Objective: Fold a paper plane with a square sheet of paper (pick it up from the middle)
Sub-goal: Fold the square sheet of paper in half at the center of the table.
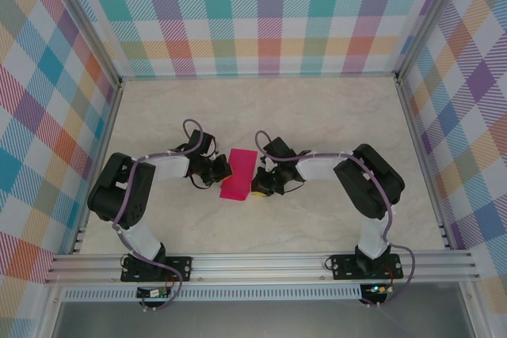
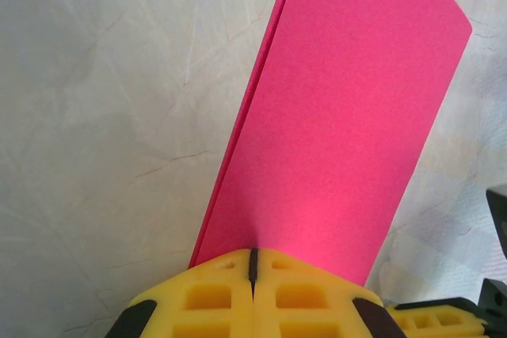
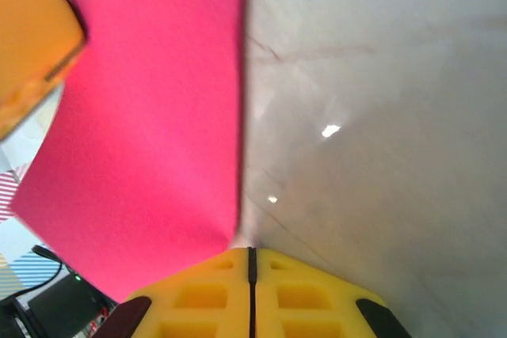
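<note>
I see a magenta-pink sheet of paper [image 1: 239, 173], a yellow-and-black left gripper [image 2: 252, 257], a cream marbled table [image 1: 333, 116], and pastel plaid walls [image 1: 269, 13].

A pale, marble-patterned table surface [image 1: 333, 116] is enclosed at its far, left and right edges by walls [image 1: 261, 13] covered in a pastel plaid of teal, pink, orange, yellow and purple. Aluminium posts [image 1: 81, 21] are set at the far corners, and an aluminium rail [image 1: 261, 263] is run along the near edge. Small bright glints of light [image 3: 330, 130] are reflected on the surface in the right wrist view.
</note>
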Available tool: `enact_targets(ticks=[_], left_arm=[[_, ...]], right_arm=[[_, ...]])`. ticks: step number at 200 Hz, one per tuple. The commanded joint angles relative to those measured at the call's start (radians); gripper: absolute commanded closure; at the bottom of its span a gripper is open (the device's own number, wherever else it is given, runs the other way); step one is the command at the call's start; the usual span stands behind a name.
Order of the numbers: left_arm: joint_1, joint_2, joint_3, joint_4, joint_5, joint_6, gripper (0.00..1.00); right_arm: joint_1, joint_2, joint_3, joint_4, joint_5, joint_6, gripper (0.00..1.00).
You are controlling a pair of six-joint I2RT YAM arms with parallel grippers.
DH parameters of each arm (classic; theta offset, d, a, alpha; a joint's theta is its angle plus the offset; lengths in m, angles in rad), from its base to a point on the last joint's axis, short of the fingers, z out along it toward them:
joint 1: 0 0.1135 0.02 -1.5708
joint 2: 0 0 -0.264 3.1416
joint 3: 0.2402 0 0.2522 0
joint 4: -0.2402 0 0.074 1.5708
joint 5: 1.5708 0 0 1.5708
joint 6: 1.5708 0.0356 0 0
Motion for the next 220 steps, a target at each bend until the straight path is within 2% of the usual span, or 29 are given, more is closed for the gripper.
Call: enact_targets(ticks=[1, 38, 86, 173, 220], left_arm=[[0.003, 0.105, -0.106, -0.280, -0.284, -0.011, 1.00], [0.002, 0.099, -0.105, -0.284, -0.275, -0.008, 1.00], [0.001, 0.104, -0.094, -0.286, -0.282, -0.010, 1.00], [0.001, 0.107, -0.104, -0.286, -0.294, -0.016, 1.00], [0.001, 0.113, -0.101, -0.286, -0.300, -0.017, 1.00]], right_arm=[[0.011, -0.050, 0.029, -0.037, -0.005, -0.033, 0.93], [0.013, -0.048, 0.149, -0.034, -0.010, -0.021, 0.92], [0.067, 0.106, 0.254, -0.073, -0.022, -0.030, 0.92], [0.077, 0.107, 0.094, -0.021, -0.005, -0.023, 0.93], [0.078, 0.056, -0.011, -0.078, -0.014, -0.082, 0.93]])
